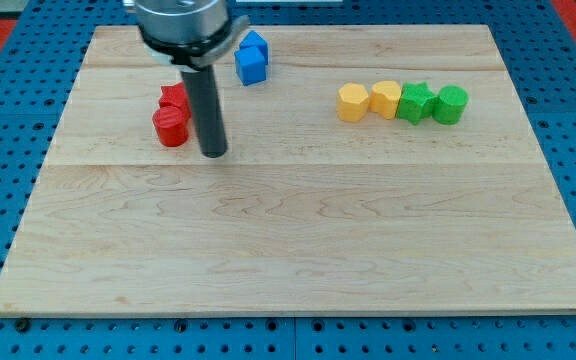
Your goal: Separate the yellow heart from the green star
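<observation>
The yellow heart (386, 99) sits in a row at the view's upper right, touching the green star (415, 102) on its right. A yellow hexagon-like block (352, 102) is on the heart's left and a green round block (450, 104) is at the row's right end. My tip (213, 154) rests on the board at the view's upper left, far left of this row and just right of the red blocks.
Two red blocks (172, 115) sit together left of my tip. Two blue blocks (252, 57) sit near the board's top edge, up and right of my tip. The wooden board (298, 240) lies on a blue perforated table.
</observation>
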You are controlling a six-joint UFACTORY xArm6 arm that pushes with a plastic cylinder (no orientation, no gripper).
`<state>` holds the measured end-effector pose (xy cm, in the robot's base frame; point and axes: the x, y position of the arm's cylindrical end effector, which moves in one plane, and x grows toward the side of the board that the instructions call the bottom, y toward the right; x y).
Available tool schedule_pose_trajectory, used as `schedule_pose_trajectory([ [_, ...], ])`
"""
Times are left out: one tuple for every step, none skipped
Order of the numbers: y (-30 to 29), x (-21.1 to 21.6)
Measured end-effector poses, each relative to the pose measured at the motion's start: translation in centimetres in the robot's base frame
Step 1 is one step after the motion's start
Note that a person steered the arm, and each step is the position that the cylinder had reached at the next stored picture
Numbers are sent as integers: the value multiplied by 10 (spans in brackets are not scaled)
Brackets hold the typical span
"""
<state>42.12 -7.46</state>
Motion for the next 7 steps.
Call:
schedule_pose_trajectory([
  [33, -41],
  [52, -91],
  [74, -132],
  [128, -147],
  [186, -139],
  [192, -110],
  [186, -82],
])
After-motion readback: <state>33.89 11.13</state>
